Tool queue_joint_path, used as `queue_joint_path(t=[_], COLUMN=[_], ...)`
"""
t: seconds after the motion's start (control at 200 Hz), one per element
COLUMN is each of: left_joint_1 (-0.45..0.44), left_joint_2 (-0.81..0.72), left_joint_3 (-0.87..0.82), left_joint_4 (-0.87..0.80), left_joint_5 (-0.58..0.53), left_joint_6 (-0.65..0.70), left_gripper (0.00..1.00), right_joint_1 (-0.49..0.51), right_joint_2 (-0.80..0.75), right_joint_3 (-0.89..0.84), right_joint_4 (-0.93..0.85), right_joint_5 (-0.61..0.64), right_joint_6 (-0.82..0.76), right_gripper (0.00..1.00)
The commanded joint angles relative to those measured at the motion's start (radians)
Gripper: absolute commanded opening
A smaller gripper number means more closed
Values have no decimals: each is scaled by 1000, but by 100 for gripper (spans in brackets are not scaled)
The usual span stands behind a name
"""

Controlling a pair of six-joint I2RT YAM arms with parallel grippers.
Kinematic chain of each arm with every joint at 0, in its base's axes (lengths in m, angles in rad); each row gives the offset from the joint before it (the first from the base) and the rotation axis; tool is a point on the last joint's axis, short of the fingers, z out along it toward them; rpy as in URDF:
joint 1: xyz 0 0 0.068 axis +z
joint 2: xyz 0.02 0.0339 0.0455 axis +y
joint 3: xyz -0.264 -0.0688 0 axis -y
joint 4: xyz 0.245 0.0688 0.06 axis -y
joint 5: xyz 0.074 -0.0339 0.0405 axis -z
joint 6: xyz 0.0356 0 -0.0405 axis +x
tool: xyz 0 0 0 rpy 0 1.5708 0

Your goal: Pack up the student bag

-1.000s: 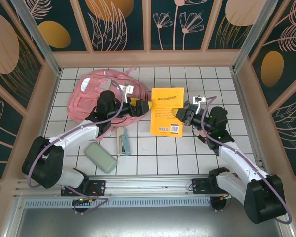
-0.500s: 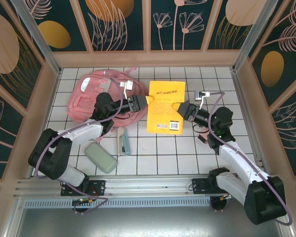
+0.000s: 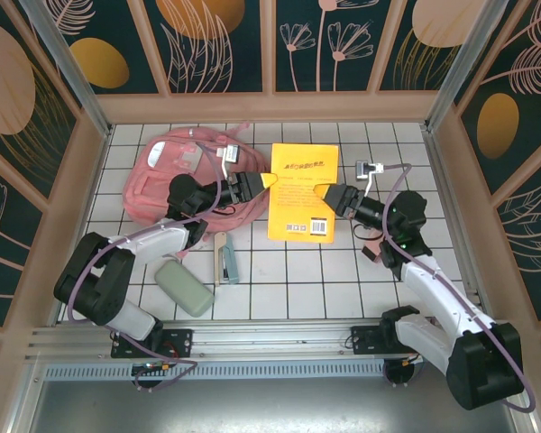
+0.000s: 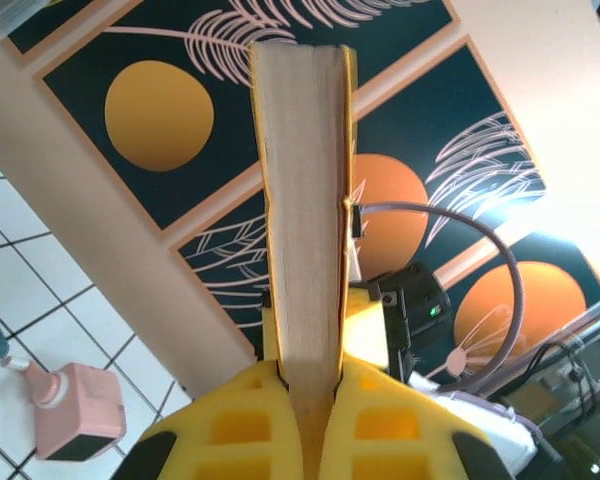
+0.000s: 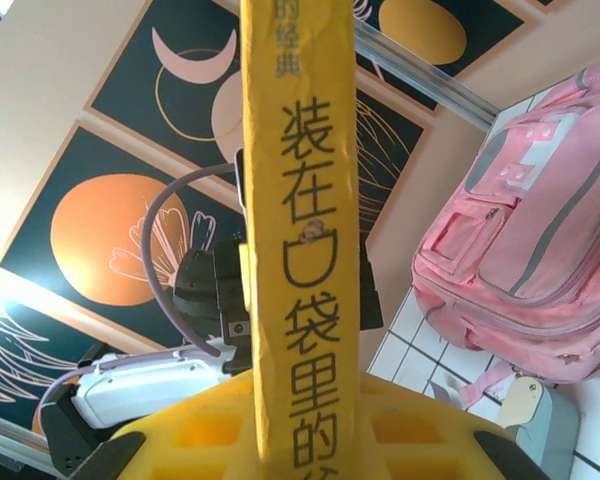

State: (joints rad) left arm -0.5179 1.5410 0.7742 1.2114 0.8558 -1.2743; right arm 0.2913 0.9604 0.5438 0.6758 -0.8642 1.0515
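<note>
The student bag (image 3: 149,180) lies in the tabletop's far-left corner, and beside it your left gripper (image 3: 263,181) clamps the yellow book (image 3: 302,194) by its page edge while your right gripper (image 3: 321,191) straddles the spine, grip unclear, likely handing it over for packing.

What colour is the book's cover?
Yellow-orange book with black lettering, clearest in the top external view.

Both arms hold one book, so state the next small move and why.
Probably open the left end effector and back it off: the left end effector grips the yellow book by its page edge, while the right pinches its spine and can keep the book.
</note>
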Motion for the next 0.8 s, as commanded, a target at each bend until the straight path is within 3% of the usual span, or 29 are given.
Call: queue_joint_path(t=[0.0, 0.105, 0.17, 0.225, 0.285, 0.34, 0.405, 0.48, 0.586, 0.666, 0.796], left_joint_1=[-13, -14, -19, -20, -20, -18, -12, 3, 12, 10, -6], left_joint_2=[-7, -8, -8, -9, -9, -25, -58, -95, -107, -14, 161], left_joint_3=[4, 10, 14, 19, 28, 54, 98, 182, 315, 499, 703], left_joint_4=[50, 30, 14, 3, -37, -176, -455, -823, -1184, -1463, -1696], left_joint_5=[31, 28, 23, 21, 21, 10, -50, -209, -542, -785, -1124], left_joint_6=[20, 38, 45, 50, 73, 155, 315, 537, 713, 842, 869], left_gripper=[0, 0, 0, 0, 0, 17, 50, 68, 78, 85, 89], right_joint_1=[30, 80, 121, 148, 150, 117, 45, -29, -58, -58, -57], right_joint_2=[9, 44, 72, 87, 90, 66, 18, -31, -43, -42, -54], right_joint_3=[62, 98, 130, 151, 164, 168, 149, 151, 192, 192, 161], right_joint_4=[-19, -53, -96, -126, -170, -246, -317, -451, -655, -711, -715], right_joint_5=[-12, -28, -29, -15, 9, 57, 96, 143, 216, 241, 265], right_joint_6=[-43, -78, -120, -147, -178, -212, -234, -296, -421, -463, -469], right_gripper=[32, 42, 42, 32, 13, 0, 0, 0, 0, 0, 0])
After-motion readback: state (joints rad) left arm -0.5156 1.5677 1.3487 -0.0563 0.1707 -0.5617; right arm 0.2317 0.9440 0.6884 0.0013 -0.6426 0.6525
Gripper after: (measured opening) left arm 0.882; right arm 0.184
